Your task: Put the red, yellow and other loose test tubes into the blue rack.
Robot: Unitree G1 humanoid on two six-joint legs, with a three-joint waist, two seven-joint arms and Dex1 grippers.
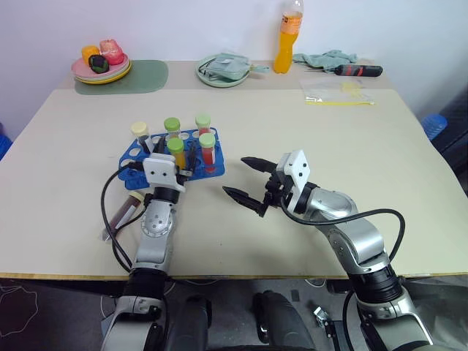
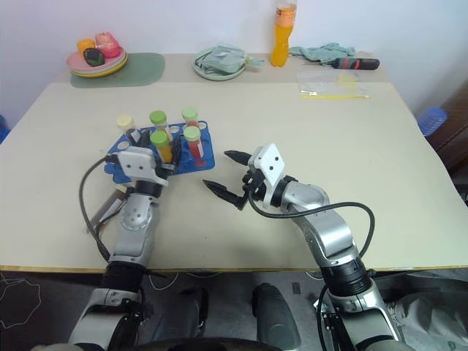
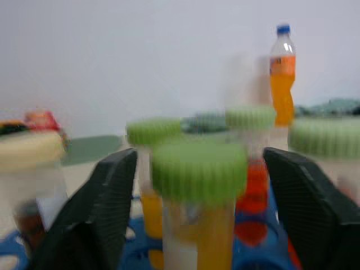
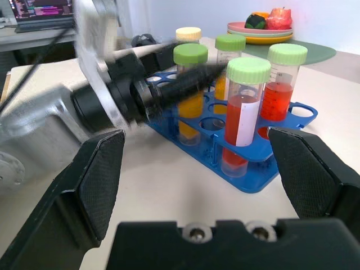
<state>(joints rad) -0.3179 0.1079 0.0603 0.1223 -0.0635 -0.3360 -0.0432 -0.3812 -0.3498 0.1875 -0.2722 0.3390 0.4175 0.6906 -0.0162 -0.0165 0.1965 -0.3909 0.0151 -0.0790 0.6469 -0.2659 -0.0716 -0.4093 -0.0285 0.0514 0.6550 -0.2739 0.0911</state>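
Rack: the blue plastic test-tube rack (image 1: 139,157) sits on the beige table (image 1: 351,161), left of centre, with five capped tubes standing upright in it.
Tubes in rack: a yellow-filled tube with a green screw cap (image 1: 176,152) at the near edge, two red-filled tubes with green caps (image 1: 208,150), another green-capped one behind, and a cream-capped tube (image 1: 140,133) at the far left.
Loose tube: one dark, brownish tube (image 1: 126,208) lies on its side on the table, just beside the left forearm, near the rack's front corner.
Left gripper: the left gripper (image 3: 198,185) has its black fingers (image 3: 107,202) standing apart on either side of the yellow tube's cap; from the wrist view they look clear of it, not squeezing.
Right gripper: the right gripper (image 1: 247,181) hangs wide and empty above the table, right of the rack.
Handling: I'd guess these are light, rigid, smooth-walled plastic tubes, so slippery on the barrel. The ribbed cap looks the surer place to pinch.
Risk: the rack seems light and could slide if nudged.
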